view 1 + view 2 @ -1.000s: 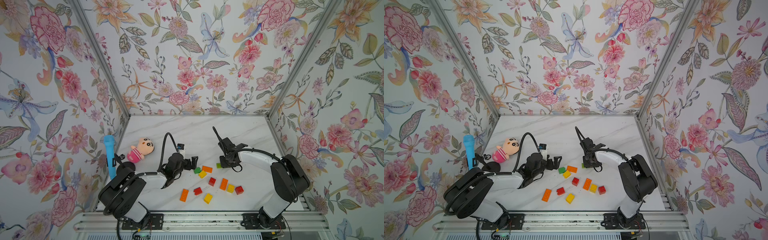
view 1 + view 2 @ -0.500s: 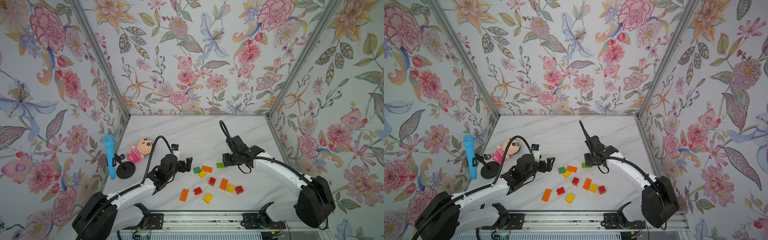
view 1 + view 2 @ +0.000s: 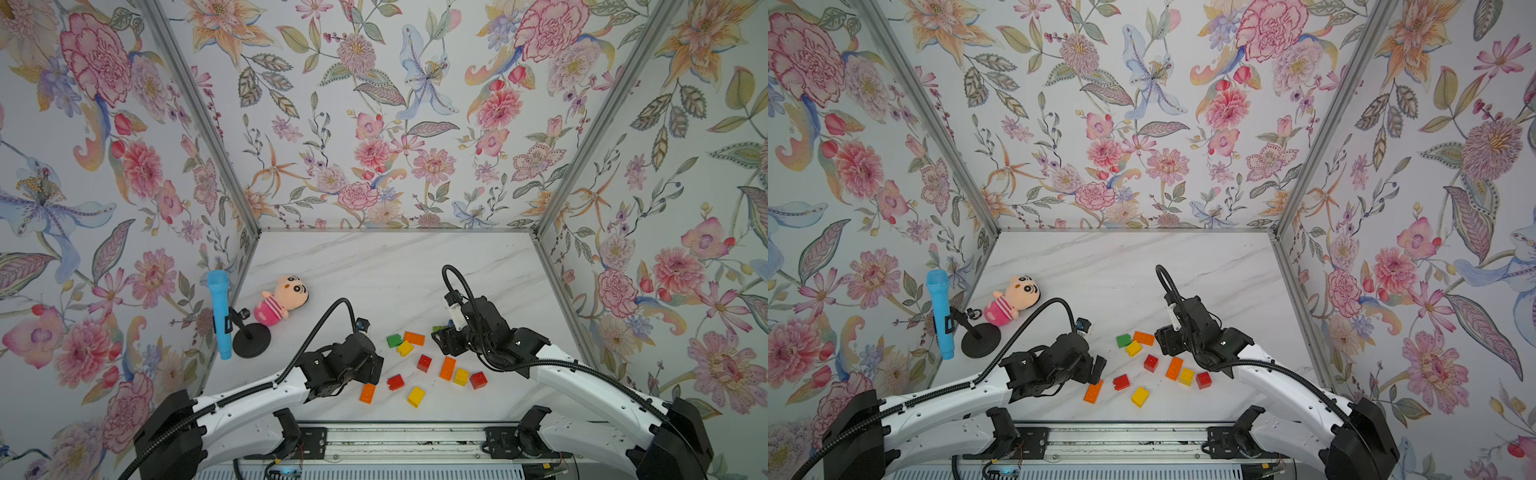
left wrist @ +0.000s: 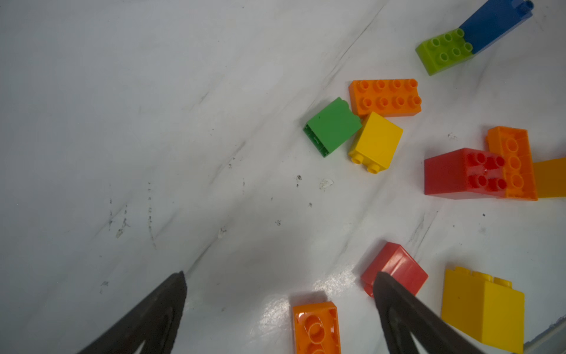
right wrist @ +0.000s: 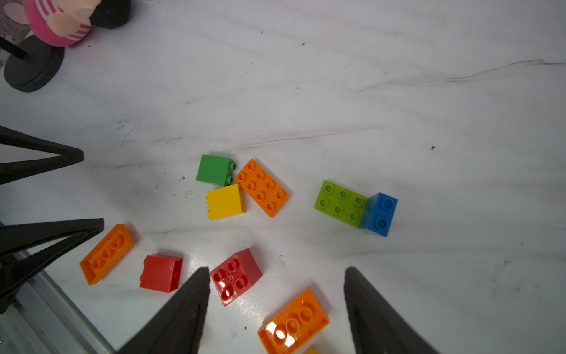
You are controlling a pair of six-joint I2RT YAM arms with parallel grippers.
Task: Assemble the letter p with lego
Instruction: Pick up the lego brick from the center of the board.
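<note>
Loose lego bricks lie at the table's front middle in both top views: green (image 3: 394, 340), orange (image 3: 414, 338), yellow (image 3: 404, 348), red (image 3: 424, 363) and others. A lime brick (image 5: 340, 202) is joined to a blue one (image 5: 381, 214). My left gripper (image 4: 279, 275) is open and low over the table, with an upturned orange brick (image 4: 315, 325) lying between its jaws and a red brick (image 4: 395, 269) beside one finger. My right gripper (image 5: 277, 271) is open above another upturned orange brick (image 5: 294, 321), touching nothing; a red brick (image 5: 235, 274) lies by one finger.
A pink plush doll (image 3: 282, 301) lies at the back left. Next to it a blue toy microphone (image 3: 219, 316) leans on a black round-based stand (image 3: 251, 340). Flowered walls close in three sides, and a metal rail (image 3: 395, 436) runs along the front edge.
The right gripper has opened wider beside the lime brick. The left gripper has come toward the front edge, down to the orange brick. No brick has moved.
</note>
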